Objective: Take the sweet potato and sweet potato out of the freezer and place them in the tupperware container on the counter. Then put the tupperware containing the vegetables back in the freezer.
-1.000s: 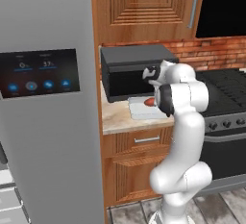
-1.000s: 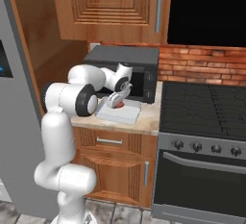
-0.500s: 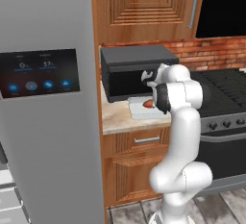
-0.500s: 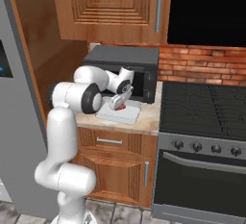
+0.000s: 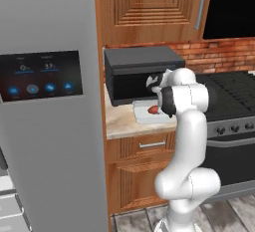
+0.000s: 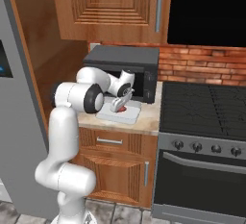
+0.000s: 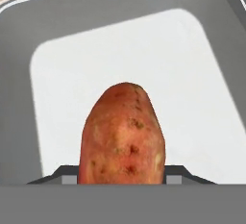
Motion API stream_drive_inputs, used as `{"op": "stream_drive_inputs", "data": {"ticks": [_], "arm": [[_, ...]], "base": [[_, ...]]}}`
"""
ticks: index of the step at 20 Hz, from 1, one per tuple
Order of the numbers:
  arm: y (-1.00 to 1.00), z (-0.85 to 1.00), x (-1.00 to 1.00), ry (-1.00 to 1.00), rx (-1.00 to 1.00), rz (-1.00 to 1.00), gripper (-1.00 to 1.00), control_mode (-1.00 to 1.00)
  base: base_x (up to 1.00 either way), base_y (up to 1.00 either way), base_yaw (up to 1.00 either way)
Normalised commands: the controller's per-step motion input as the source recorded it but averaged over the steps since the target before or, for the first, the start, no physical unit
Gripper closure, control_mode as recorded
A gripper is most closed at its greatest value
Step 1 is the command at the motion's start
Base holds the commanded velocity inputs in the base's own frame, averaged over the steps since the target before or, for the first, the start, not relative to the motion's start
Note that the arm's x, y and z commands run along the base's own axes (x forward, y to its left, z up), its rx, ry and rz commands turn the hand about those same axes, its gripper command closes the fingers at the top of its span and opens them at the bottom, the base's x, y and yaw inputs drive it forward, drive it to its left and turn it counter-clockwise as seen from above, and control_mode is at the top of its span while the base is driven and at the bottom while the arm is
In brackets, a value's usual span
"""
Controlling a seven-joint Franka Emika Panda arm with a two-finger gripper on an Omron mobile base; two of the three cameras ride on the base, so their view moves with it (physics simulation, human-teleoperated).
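We see the tupperware container point(image 7: 120, 50) lying on the counter point(image 5: 119, 124), just in front of the black microwave point(image 5: 134, 74); its pale floor is bare, and the orange-red sweet potato point(image 7: 123, 134) hangs over that floor, clamped between the two dark fingertips point(image 7: 65, 175) of the gripper point(image 6: 119, 106), which press it on either side; whether the tuber touches the floor we cannot tell. From the left base view the sweet potato point(image 5: 153, 109) shows as a small red spot above the tray point(image 5: 149, 112); from the right base view it sits point(image 6: 123, 107) at the gripper tip over the same tray point(image 6: 120, 113). The tray's rounded walls ring the tuber with open white floor on all sides, more ahead of it than beside it; a strip of beige counter shows past the tray's far rim. The stove point(image 6: 206, 107) stands to the right, the grey fridge door with its touch panel point(image 5: 40, 74) to the left. Against the frames of a second ago, the hand has sunk lower towards the tray and the elbow has drawn nearer the microwave; the grip has not changed.
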Motion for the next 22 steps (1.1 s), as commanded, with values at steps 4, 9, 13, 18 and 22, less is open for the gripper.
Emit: {"op": "stream_drive_inputs", "data": {"ticks": [4, 9, 13, 18, 22], "arm": [[0.0, -0.01, 0.0, -0.11, 0.0, 0.04, -1.0, -1.0], [0.0, 0.0, 0.0, -0.1, 0.0, 0.04, -1.0, -1.0], [0.0, 0.0, 0.01, -0.01, 0.0, 0.02, -1.0, -1.0], [0.0, 0.18, 0.0, -0.02, 0.0, 0.01, -1.0, -1.0], [0.0, 0.7, 0.0, 0.0, 0.0, 0.0, -1.0, -1.0]], "base": [[0.0, 0.0, 0.0], [0.0, 0.0, 0.0], [0.0, 0.0, 0.0], [0.0, 0.0, 0.0], [0.0, 0.0, 0.0]]}}
